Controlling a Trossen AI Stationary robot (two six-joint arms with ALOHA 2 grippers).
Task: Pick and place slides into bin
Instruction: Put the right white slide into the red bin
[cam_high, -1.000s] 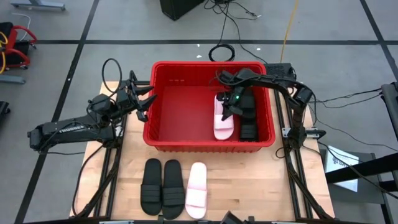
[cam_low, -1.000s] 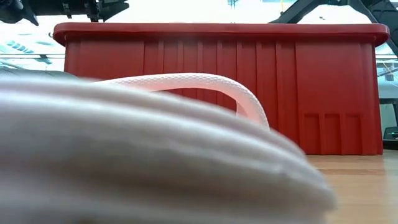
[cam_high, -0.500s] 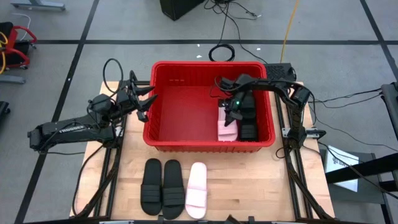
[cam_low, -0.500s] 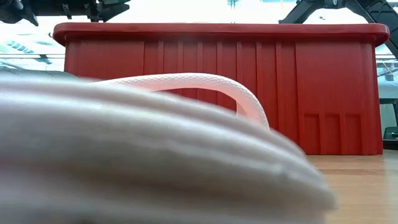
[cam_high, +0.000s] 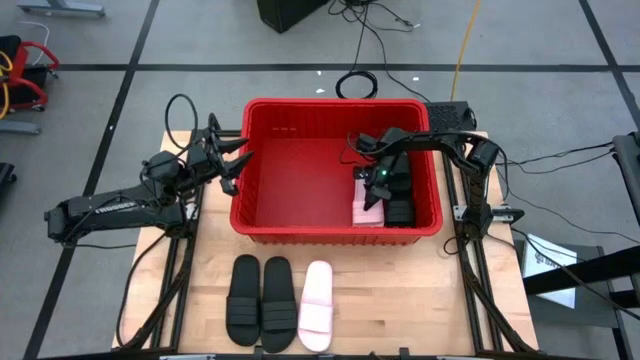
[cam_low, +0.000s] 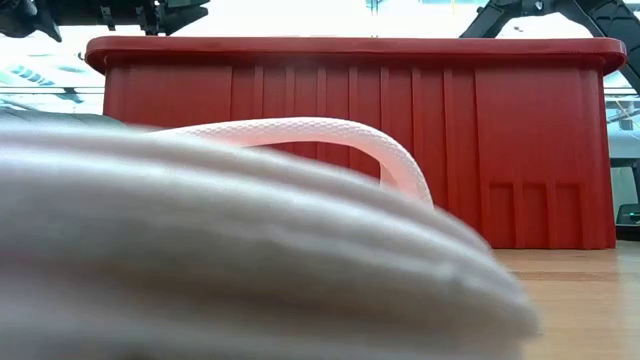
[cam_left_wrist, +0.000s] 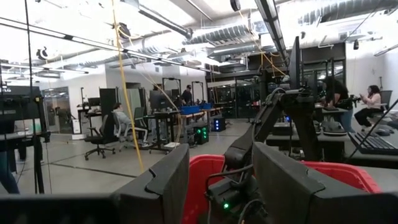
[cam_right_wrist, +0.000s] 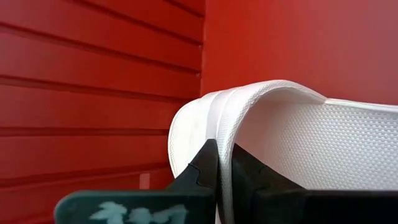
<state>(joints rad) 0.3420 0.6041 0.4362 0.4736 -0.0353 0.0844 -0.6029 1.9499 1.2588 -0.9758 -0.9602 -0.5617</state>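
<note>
The red bin (cam_high: 300, 170) stands at the table's far middle. My right gripper (cam_high: 379, 186) reaches down inside it at its right near part, shut on a white slide (cam_high: 366, 208). A black slide (cam_high: 400, 200) lies in the bin right beside the white one. Two black slides (cam_high: 260, 302) and a pale pink slide (cam_high: 316, 318) lie flat on the table in front of the bin. The pink slide fills the low view (cam_low: 300, 200). My left gripper (cam_high: 236, 160) is open and empty above the bin's left rim. My right gripper pinches the white slide's strap by its edge (cam_right_wrist: 224, 140) between its two fingers (cam_right_wrist: 202, 168), one layer. The fingers come from above, pointing down into the bin. The slide hangs tilted below them, close to the bin's ribbed wall (cam_right_wrist: 93, 93). Whether it touches the floor is hidden.
The bin's left half holds nothing that shows from above. Bare wood lies to the right of the pink slide (cam_high: 430, 300). Cables lie on the floor behind the table. People sit at desks in the room beyond, in the left wrist view (cam_left_wrist: 118, 127).
My right gripper has gone toward the bin's near wall and a little right, carrying the white slide. The slide, seen at full length from above a second ago, now shows shorter, tipped steeper, beside the black slide.
</note>
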